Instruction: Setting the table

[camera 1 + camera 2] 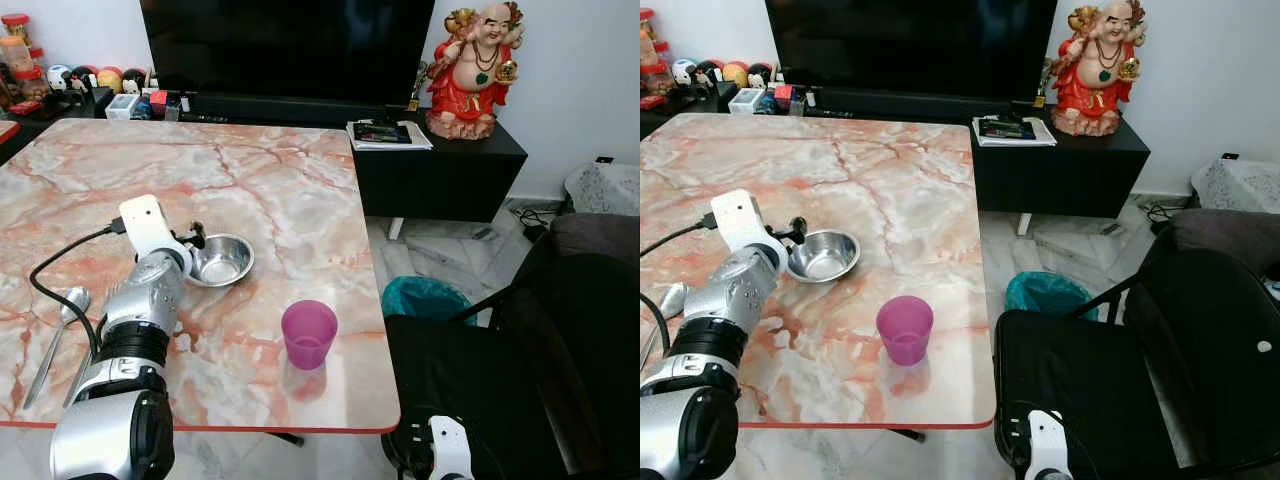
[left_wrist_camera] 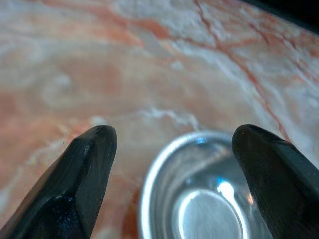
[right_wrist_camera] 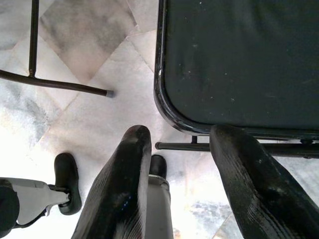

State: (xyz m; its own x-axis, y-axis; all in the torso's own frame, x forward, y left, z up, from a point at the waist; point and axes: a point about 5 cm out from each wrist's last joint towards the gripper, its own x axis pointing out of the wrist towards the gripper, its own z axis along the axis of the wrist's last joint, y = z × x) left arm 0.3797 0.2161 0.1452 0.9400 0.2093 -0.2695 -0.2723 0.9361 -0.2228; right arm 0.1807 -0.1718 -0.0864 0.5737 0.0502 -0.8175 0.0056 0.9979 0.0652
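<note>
A small steel bowl (image 1: 222,260) sits on the marble table (image 1: 260,180), left of centre. My left gripper (image 1: 196,238) is at the bowl's left rim. In the left wrist view its black fingers (image 2: 84,164) stand open just above the table, and the bowl (image 2: 209,199) lies between and just behind their tips. A purple plastic cup (image 1: 308,335) stands upright near the table's front right corner. A metal spoon (image 1: 62,315) lies by the front left edge. My right gripper (image 3: 180,132) hangs open, low beside the table, over the floor.
A black folding chair (image 1: 470,380) stands right of the table, and its seat edge (image 3: 239,64) is near my right gripper. A teal bin (image 1: 425,298) is on the floor. Behind are a TV console (image 1: 440,170), a red figurine (image 1: 472,70) and toys (image 1: 60,80).
</note>
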